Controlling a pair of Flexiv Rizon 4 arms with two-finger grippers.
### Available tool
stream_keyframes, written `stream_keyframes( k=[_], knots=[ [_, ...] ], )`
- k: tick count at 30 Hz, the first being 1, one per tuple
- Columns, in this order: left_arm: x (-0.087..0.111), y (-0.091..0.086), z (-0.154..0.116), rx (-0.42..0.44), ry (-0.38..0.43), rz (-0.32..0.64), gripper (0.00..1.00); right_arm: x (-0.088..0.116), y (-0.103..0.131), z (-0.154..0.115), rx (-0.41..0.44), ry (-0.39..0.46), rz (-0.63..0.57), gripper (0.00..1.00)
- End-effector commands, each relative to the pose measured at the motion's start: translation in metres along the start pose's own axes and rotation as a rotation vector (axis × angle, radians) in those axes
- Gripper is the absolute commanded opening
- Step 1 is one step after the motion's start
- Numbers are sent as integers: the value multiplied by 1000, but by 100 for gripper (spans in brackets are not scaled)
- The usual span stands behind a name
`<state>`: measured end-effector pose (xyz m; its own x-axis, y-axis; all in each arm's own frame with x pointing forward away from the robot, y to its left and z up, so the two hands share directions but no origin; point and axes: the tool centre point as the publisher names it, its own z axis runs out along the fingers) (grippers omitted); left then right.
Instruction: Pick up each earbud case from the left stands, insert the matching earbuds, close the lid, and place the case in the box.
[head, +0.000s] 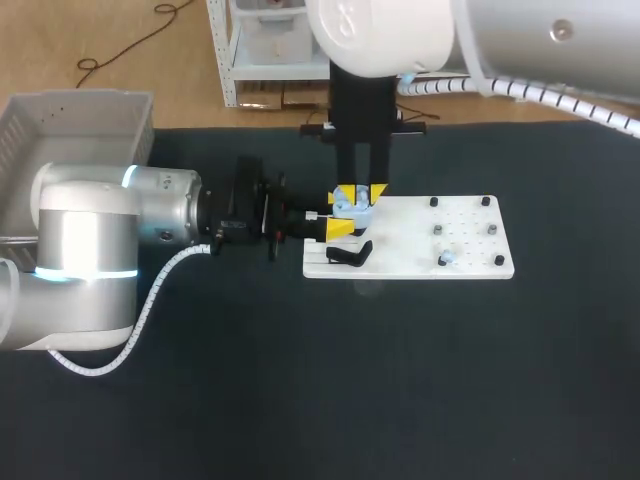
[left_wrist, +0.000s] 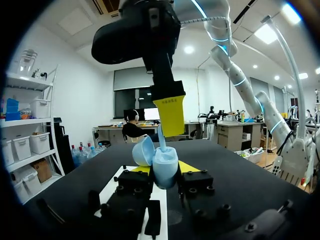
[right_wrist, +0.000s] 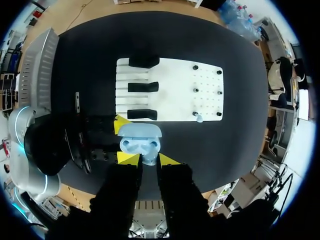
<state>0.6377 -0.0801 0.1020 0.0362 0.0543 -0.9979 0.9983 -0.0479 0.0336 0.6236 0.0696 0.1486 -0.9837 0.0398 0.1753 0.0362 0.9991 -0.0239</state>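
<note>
The desk (head: 300, 400) has a dark, matt cover that looks like cloth. The board (head: 470, 250) is smooth white plastic, with matt black stands (head: 350, 257). The case (left_wrist: 165, 170) and earbud (left_wrist: 161, 141) are smooth pale blue plastic with a soft shine. My left arm (head: 90, 250) is shiny silver metal. The box (head: 60, 130) is dull grey plastic.

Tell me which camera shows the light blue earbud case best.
Right wrist view: it looks straight down into the light blue earbud case, both wells showing. Left wrist view shows its side and open lid; head view, a sliver.
</note>
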Motion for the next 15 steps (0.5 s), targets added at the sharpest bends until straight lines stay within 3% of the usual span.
stream_keyframes(
  k=[1, 15],
  knots=[
    [0, 1, 0, 2, -1, 0, 0, -2, 0, 2, 6, 4, 4, 0],
    [0, 1, 0, 2, -1, 0, 0, -6, 2, 9, 21, 18, 12, 0]
  ],
)
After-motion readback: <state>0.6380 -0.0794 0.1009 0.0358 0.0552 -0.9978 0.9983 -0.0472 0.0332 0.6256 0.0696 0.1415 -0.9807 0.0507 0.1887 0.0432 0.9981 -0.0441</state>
